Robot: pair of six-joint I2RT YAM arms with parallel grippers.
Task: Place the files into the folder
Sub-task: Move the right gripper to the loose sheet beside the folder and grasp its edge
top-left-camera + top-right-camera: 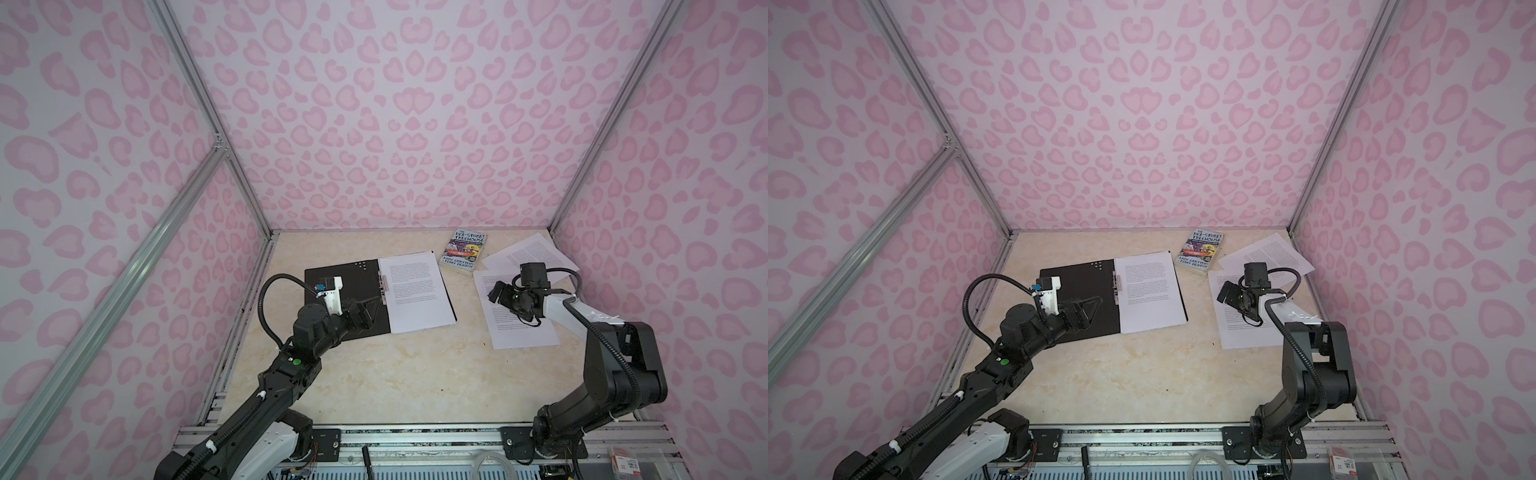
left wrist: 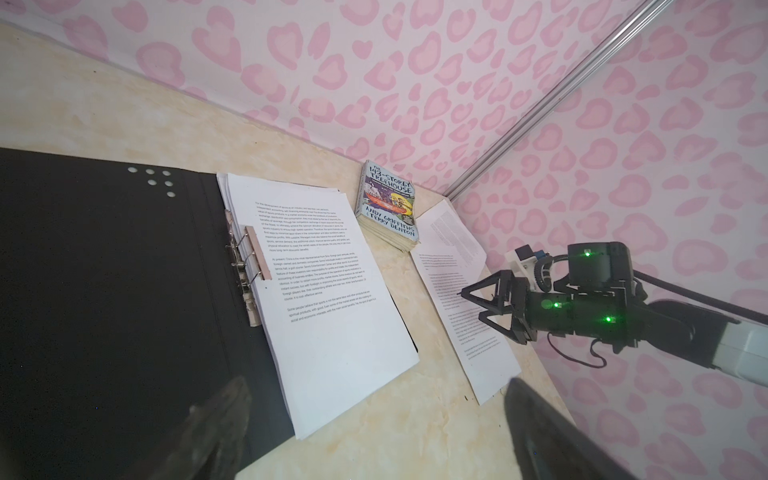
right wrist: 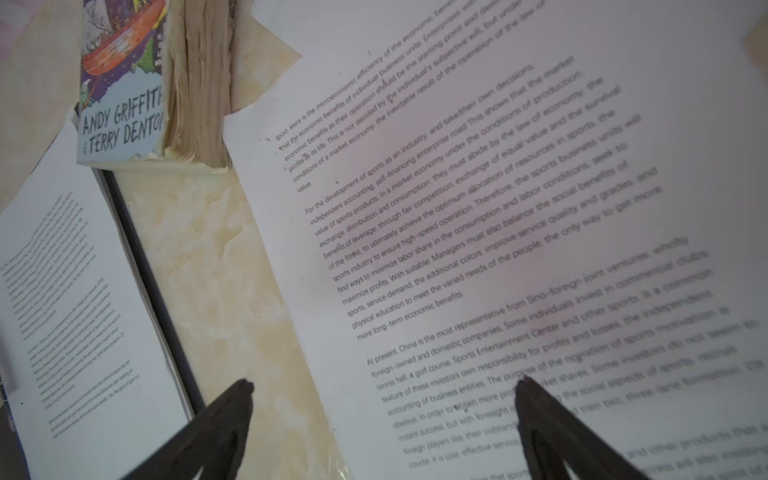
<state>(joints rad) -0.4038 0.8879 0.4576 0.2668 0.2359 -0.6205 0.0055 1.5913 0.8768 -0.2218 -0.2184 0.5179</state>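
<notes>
The left gripper (image 2: 376,380) is hovering, jaws wide apart, over the open folder (image 1: 361,278) by the left edge of the table (image 1: 395,374), files (image 1: 417,291) stacked on its right half. The right gripper (image 3: 384,382), jaws apart, is hanging above loose sheets (image 1: 519,334) near the far right corner.

**Robot test cell in a laboratory.** A bare aluminium frame (image 1: 193,83) carries pink-patterned wall panels (image 1: 374,124) that close off three sides of a marble-look table (image 1: 395,374). The left arm (image 1: 266,395) and the right arm (image 1: 615,374) stand on black base plates (image 1: 515,442) on a slotted rail (image 1: 415,430) along the table's near edge. Corrugated cable conduit (image 1: 262,309) loops beside each wrist.
</notes>
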